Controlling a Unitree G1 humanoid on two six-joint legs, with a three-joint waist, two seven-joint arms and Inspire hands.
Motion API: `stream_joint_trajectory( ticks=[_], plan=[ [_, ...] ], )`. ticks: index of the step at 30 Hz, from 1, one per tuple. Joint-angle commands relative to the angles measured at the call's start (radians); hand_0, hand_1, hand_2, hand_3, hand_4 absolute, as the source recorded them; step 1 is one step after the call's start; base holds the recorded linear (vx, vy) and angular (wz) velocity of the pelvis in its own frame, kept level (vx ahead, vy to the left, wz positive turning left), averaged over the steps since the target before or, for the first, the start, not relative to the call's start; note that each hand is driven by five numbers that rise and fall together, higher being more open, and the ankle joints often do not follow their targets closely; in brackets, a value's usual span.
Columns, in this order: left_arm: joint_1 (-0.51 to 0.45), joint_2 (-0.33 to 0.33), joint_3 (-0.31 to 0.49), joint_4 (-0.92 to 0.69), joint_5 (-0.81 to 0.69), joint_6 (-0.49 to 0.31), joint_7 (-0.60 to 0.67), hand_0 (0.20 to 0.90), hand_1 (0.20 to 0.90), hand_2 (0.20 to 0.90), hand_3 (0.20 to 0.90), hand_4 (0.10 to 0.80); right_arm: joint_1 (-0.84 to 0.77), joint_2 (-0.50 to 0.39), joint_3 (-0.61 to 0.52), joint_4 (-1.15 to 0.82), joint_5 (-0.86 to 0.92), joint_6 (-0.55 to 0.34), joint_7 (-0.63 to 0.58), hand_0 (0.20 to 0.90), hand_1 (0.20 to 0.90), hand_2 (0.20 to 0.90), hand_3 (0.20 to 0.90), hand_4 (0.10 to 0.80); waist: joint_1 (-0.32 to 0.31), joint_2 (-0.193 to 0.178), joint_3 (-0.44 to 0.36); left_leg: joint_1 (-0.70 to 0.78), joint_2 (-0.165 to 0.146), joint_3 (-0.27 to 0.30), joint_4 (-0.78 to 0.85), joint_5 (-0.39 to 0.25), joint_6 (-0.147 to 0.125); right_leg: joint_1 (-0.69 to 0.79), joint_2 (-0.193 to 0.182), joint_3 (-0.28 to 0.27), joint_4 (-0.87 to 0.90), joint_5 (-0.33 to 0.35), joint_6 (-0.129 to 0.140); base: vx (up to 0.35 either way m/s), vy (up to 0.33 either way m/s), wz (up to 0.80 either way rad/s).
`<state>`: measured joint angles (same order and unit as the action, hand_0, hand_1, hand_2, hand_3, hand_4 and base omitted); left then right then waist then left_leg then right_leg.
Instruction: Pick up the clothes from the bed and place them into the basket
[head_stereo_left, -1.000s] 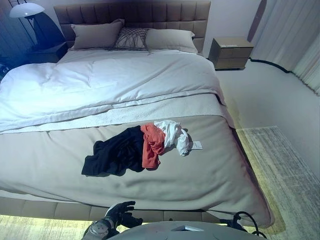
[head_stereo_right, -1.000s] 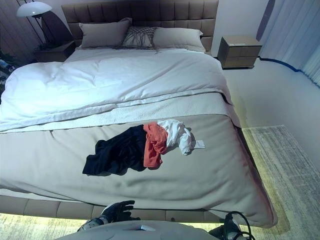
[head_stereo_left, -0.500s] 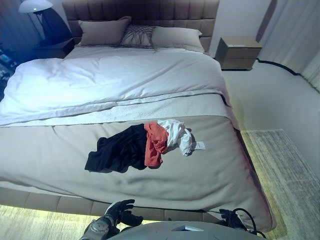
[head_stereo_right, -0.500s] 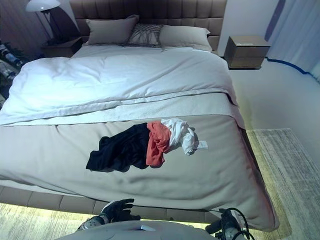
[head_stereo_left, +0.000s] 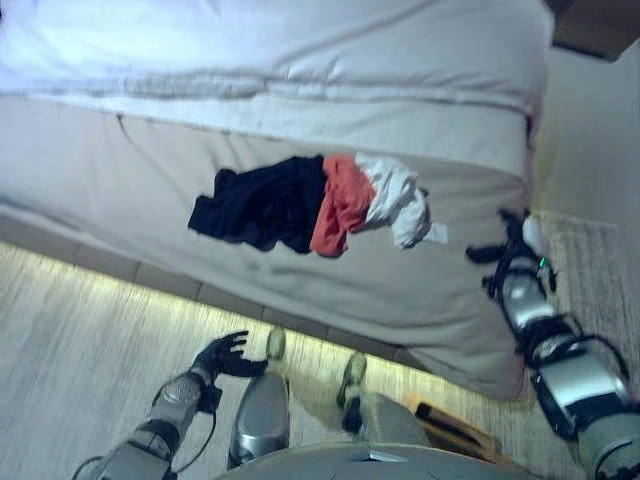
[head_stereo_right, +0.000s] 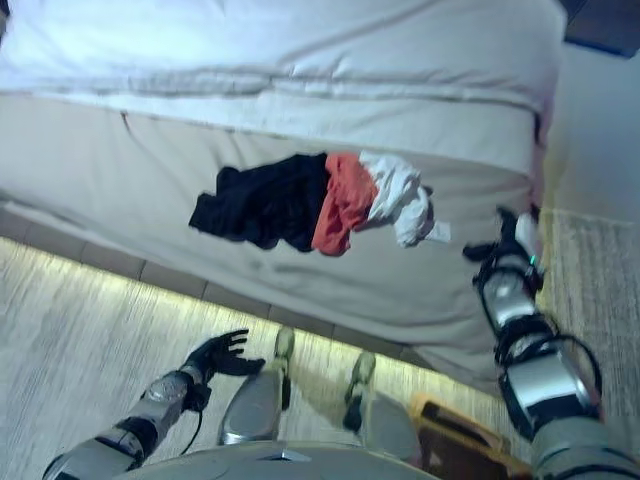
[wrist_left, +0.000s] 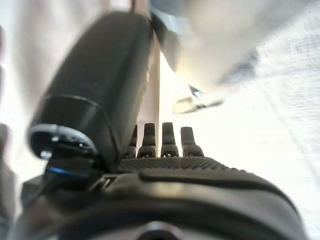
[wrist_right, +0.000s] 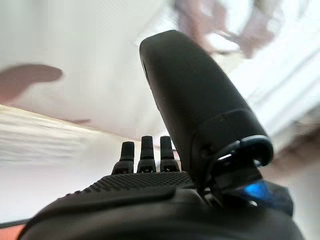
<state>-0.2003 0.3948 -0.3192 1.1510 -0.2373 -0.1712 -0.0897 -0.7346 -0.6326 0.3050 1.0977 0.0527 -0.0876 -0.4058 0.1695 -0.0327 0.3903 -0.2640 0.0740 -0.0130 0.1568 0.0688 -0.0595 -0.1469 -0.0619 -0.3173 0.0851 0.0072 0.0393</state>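
Right robot hand (head_stereo_left: 512, 238) raised, open, beside clothes (head_stereo_left: 315, 200).

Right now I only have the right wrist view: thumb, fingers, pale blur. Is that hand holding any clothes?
Observer: No. The right hand is open and empty, by the right edge of the bed, apart from the pile.
Operator: What's in the pile?
Observer: A black garment, an orange garment and a white garment, touching in a row. The white one is nearest that hand.
Operator: Left hand?
Observer: The left hand is open, low over the floor beside the bed, holding nothing.
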Motion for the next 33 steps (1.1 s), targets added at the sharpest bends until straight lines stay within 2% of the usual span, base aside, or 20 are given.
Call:
stream_joint_trajectory(
  ticks=[1, 4, 6, 7, 8, 10, 12, 14, 16, 22, 29, 33],
  plan=[
    [0.118, 0.063, -0.033, -0.01, -0.039, -0.01, 0.014, 0.9, 0.9, 0.9, 0.9, 0.8, -0.12, -0.101, 0.077, -0.103, 0.028, -0.052, -0.02, 0.9, 0.9, 0.9, 0.9, 0.8, 0.051, 0.009, 0.008, -0.082, -0.084, 0.026, 0.05, -0.071, 0.077, -0.117, -0.04, 0.001, 0.148, -0.018, 0.006, -0.113, 0.019, 0.08],
    [0.125, 0.07, -0.021, -0.035, -0.059, -0.005, 0.012, 0.9, 0.9, 0.9, 0.9, 0.8, -0.208, -0.133, 0.115, -0.093, 0.011, -0.038, -0.014, 0.9, 0.9, 0.9, 0.9, 0.8, 0.075, 0.025, 0.025, -0.142, -0.094, 0.011, 0.077, -0.06, 0.075, -0.169, -0.053, -0.016, 0.181, -0.024, -0.005, -0.052, 0.015, 0.12],
    [0.133, 0.08, -0.01, -0.056, -0.069, 0.003, 0.002, 0.9, 0.9, 0.9, 0.9, 0.8, -0.29, -0.156, 0.149, -0.063, -0.014, 0.004, -0.007, 0.9, 0.9, 0.9, 0.9, 0.8, 0.098, 0.041, 0.036, -0.191, -0.102, -0.001, 0.105, -0.053, 0.071, -0.209, -0.065, -0.034, 0.22, -0.036, -0.014, 0.032, 0.013, 0.18],
    [0.138, 0.084, -0.007, -0.062, -0.072, 0.005, -0.007, 0.9, 0.9, 0.9, 0.9, 0.8, -0.317, -0.164, 0.166, -0.046, -0.024, 0.042, -0.005, 0.9, 0.9, 0.9, 0.9, 0.8, 0.106, 0.046, 0.038, -0.198, -0.102, -0.011, 0.124, -0.081, 0.063, -0.218, -0.068, -0.025, 0.25, -0.069, -0.007, 0.094, 0.021, 0.23],
    [0.144, 0.087, -0.007, -0.069, -0.079, 0.002, -0.015, 0.9, 0.9, 0.9, 0.9, 0.8, -0.344, -0.17, 0.18, -0.019, -0.044, 0.089, -0.012, 0.9, 0.9, 0.9, 0.9, 0.8, 0.113, 0.054, 0.043, -0.217, -0.103, -0.013, 0.141, -0.081, 0.062, -0.236, -0.074, -0.027, 0.273, -0.078, -0.011, 0.091, 0.025, 0.27],
    [0.15, 0.091, -0.005, -0.084, -0.104, -0.004, -0.022, 0.9, 0.9, 0.9, 0.9, 0.8, -0.399, -0.174, 0.206, 0.038, -0.058, 0.124, -0.02, 0.9, 0.9, 0.9, 0.9, 0.8, 0.127, 0.073, 0.053, -0.257, -0.104, -0.018, 0.17, -0.077, 0.063, -0.274, -0.086, -0.034, 0.321, -0.094, -0.018, -0.016, 0.055, 0.23],
    [0.162, 0.101, 0.003, -0.105, -0.136, -0.017, -0.031, 0.9, 0.9, 0.9, 0.9, 0.8, -0.452, -0.176, 0.223, 0.083, -0.065, 0.235, -0.013, 0.9, 0.9, 0.9, 0.9, 0.8, 0.141, 0.089, 0.06, -0.299, -0.108, -0.018, 0.195, -0.071, 0.062, -0.312, -0.099, -0.041, 0.355, -0.102, -0.021, -0.029, 0.044, 0.12],
    [0.163, 0.101, 0.01, -0.122, -0.145, -0.021, -0.036, 0.9, 0.9, 0.9, 0.9, 0.8, -0.488, -0.178, 0.229, 0.117, -0.064, 0.292, -0.015, 0.9, 0.9, 0.9, 0.9, 0.8, 0.149, 0.103, 0.069, -0.329, -0.108, -0.021, 0.214, -0.067, 0.065, -0.346, -0.112, -0.039, 0.385, -0.106, -0.022, -0.032, 0.03, 0.1],
    [0.164, 0.101, 0.011, -0.143, -0.173, -0.029, -0.038, 0.9, 0.9, 0.9, 0.9, 0.8, -0.543, -0.181, 0.241, 0.174, -0.089, 0.399, -0.021, 0.9, 0.9, 0.9, 0.9, 0.8, 0.156, 0.126, 0.083, -0.376, -0.104, -0.023, 0.237, -0.06, 0.068, -0.404, -0.128, -0.033, 0.427, -0.113, -0.024, -0.06, 0.037, 0.04],
    [0.195, 0.09, 0.023, -0.185, -0.223, -0.029, 0.003, 0.9, 0.9, 0.9, 0.9, 0.8, -0.606, -0.202, 0.265, 0.227, -0.066, 0.527, -0.065, 0.9, 0.9, 0.9, 0.9, 0.8, 0.148, 0.167, 0.101, -0.464, -0.094, -0.012, 0.259, -0.043, 0.078, -0.516, -0.146, 0.003, 0.489, -0.125, -0.029, -0.046, 0.036, -0.04],
    [0.205, 0.096, 0.057, -0.189, -0.234, -0.018, -0.005, 0.9, 0.9, 0.9, 0.9, 0.8, -0.603, -0.245, 0.269, 0.239, -0.051, 0.512, -0.049, 0.9, 0.9, 0.9, 0.9, 0.8, 0.123, 0.185, 0.106, -0.481, -0.077, 0.009, 0.263, -0.036, 0.072, -0.544, -0.132, 0.032, 0.502, -0.136, -0.039, -0.011, 0.038, -0.09],
    [0.207, 0.109, 0.054, -0.213, -0.24, -0.007, -0.022, 0.9, 0.9, 0.9, 0.9, 0.8, -0.578, -0.264, 0.245, 0.215, -0.066, 0.39, -0.076, 0.9, 0.9, 0.9, 0.9, 0.8, 0.111, 0.187, 0.104, -0.461, -0.077, 0.014, 0.265, -0.042, 0.067, -0.524, -0.124, 0.035, 0.489, -0.135, -0.04, 0.026, 0.001, -0.04]
  ],
)
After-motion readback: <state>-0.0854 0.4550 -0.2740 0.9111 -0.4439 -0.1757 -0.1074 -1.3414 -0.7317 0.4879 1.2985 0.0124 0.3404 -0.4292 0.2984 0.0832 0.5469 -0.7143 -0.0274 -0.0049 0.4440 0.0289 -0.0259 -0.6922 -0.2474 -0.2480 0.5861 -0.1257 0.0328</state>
